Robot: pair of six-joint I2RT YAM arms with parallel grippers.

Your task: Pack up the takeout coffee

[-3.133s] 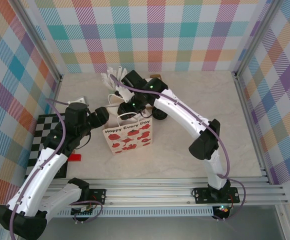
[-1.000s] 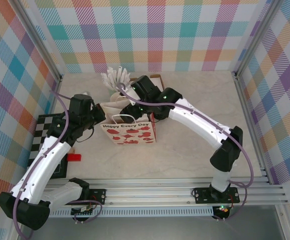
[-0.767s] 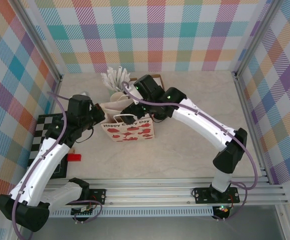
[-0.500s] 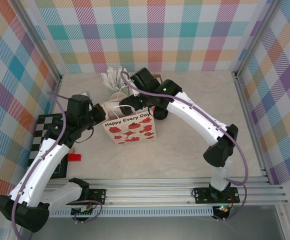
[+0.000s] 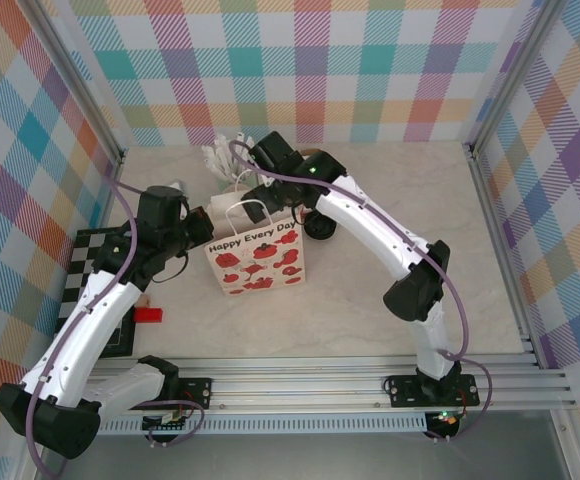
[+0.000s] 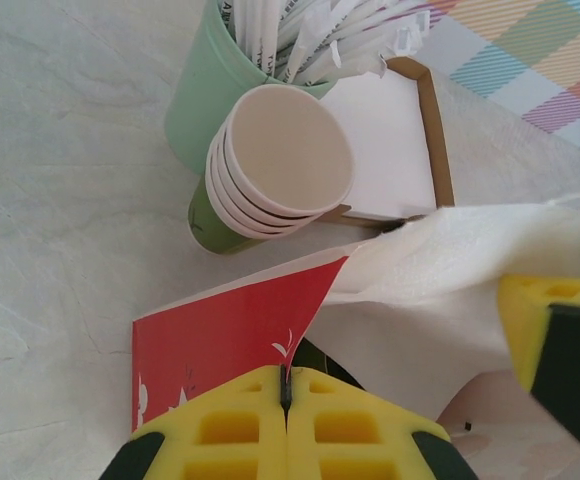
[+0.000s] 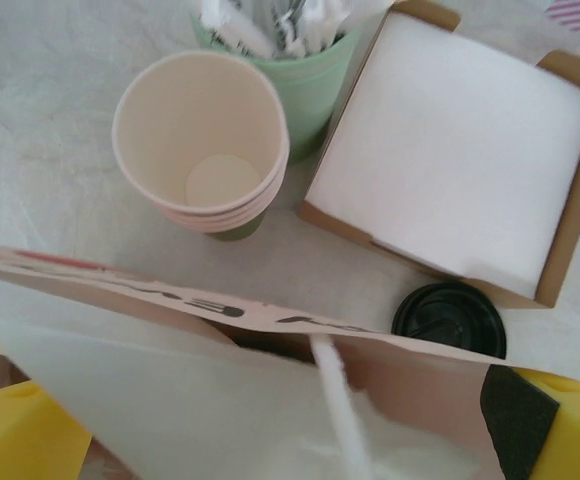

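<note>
Right gripper [image 7: 280, 425] has backed out of the bag [image 5: 260, 262]. 1 s ago it was reaching low into the mouth, pushing the bag down & askew. Now it's lifted toward 12 o'clock and hovers just over the rim. Its fingers stand wide apart, w/ nothing between them but the white handle [image 7: 335, 395] and bag paper. Bag is still askew, print facing 6 o'clock.

Left gripper [image 6: 285, 395] hasn't let go. It's pinched tight on the bag's red side panel at the 9 o'clock edge, steadying the bag.

Coffee isn't plainly seen. There's a dark green patch in the mouth, but can't tell if it's the cup, or whether the coffee is in the bag.

The black lid [image 7: 448, 318] on the table [image 5: 370, 300], 3 o'clock side of the bag, hasn't moved in 3 s. Can't tell if the coffee is under it. Cups [image 7: 202, 140] at 11 o'clock look untouched.

Can't tell if the right gripper was dropping the coffee in or just opening the bag. What's left, I'd say, is clearing the right arm w/o snagging the handle, putting the coffee in if it isn't already, then the left letting go w/o tipping the bag.
</note>
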